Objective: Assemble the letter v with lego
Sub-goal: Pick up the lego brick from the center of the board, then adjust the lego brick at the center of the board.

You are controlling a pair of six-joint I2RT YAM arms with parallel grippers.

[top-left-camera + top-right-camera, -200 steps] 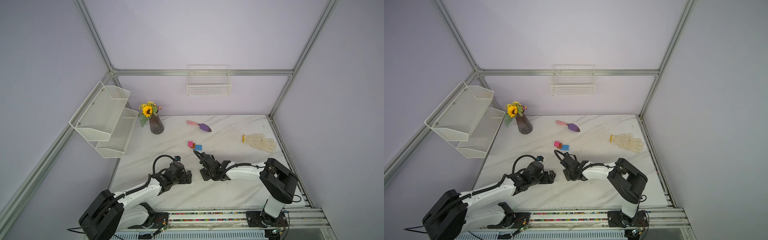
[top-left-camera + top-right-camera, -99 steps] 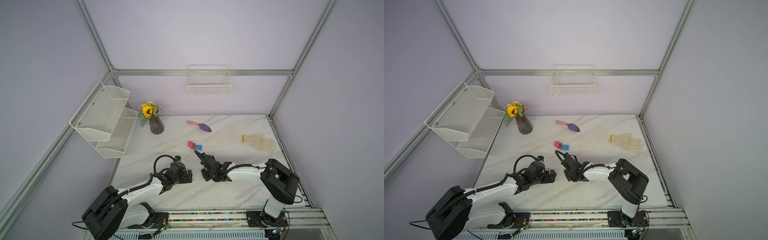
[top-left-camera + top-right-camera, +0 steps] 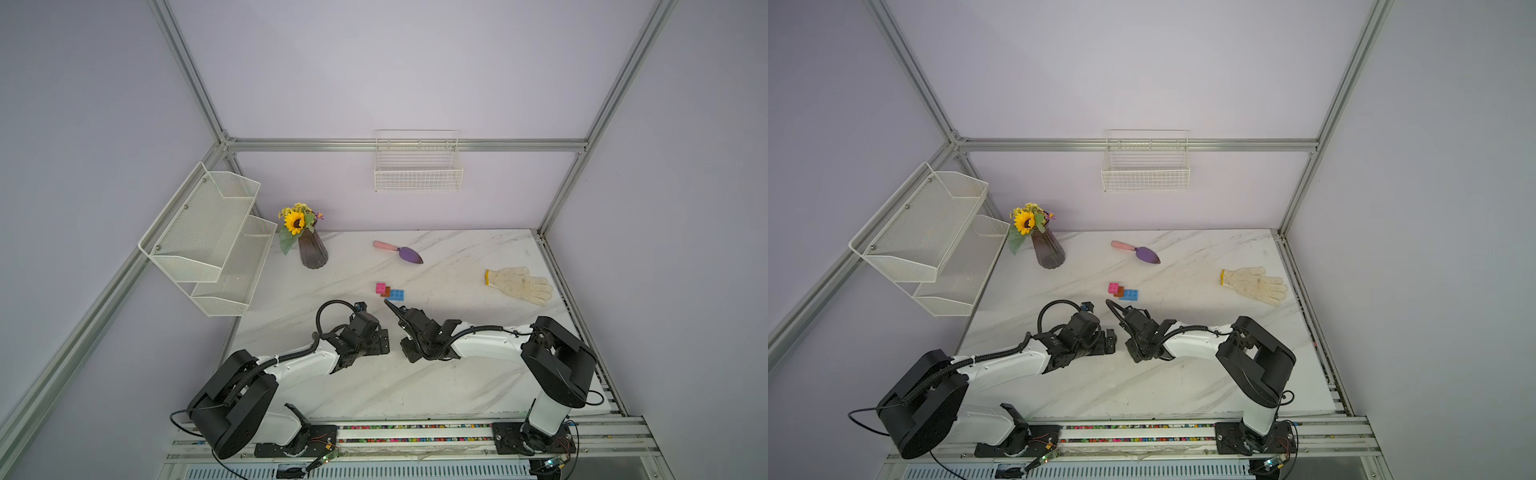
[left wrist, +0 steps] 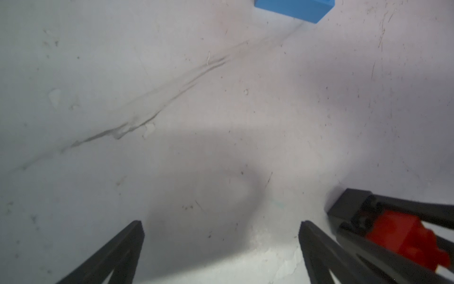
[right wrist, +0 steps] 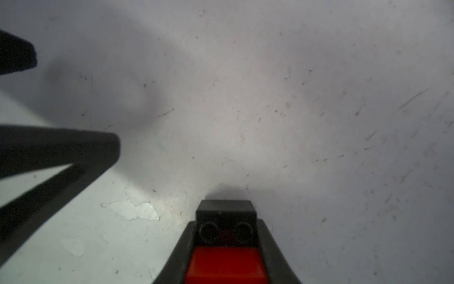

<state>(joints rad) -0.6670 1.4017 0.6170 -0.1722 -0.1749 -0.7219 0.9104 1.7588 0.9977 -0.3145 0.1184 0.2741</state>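
A pink brick (image 3: 380, 287), an orange-brown brick (image 3: 387, 291) and a light-blue brick (image 3: 397, 294) sit joined in a stepped row mid-table, seen in both top views. Just in front of them is my right gripper (image 3: 390, 304), shut on a black brick (image 5: 226, 218) with a red brick (image 5: 226, 265) joined behind it. The black end pokes out past the fingertips, close over the marble. My left gripper (image 4: 221, 228) stands open beside it with nothing between its fingers. The left wrist view shows the blue brick's edge (image 4: 294, 8) and the held black brick (image 4: 351, 204) and red brick (image 4: 403, 238).
A purple trowel with a pink handle (image 3: 399, 251) lies at the back. A white work glove (image 3: 519, 284) lies at the right, near the table edge. A vase of flowers (image 3: 311, 249) stands back left, under white mesh shelves (image 3: 208, 237). A wire basket (image 3: 417, 166) hangs on the back wall.
My right gripper's jaws have closed onto the black and red bricks. My right arm has hardly shifted; my left arm has moved a little toward the back and right.
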